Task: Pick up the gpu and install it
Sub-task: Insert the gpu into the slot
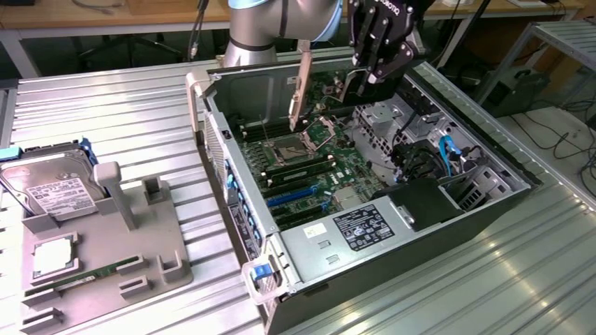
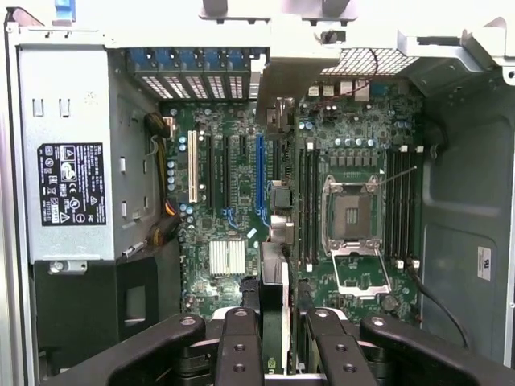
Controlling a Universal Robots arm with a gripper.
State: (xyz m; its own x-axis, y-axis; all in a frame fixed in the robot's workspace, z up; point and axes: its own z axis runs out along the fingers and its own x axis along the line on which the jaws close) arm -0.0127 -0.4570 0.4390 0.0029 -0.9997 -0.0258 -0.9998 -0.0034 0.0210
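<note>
On the tabletop, toward nine o'clock in the exterior view, a grey fixture carries a hard drive and a RAM stick. At centre lies the open case, motherboard up. Toward twelve o'clock the hand is clamped on the gpu, which hangs edge-down above the motherboard, not yet seated. In the wrist view the fingers pinch the card's edge.

arm: silver-grey tube, blue joint cap | gripper: black, screwed finger links, white lettering
</note>
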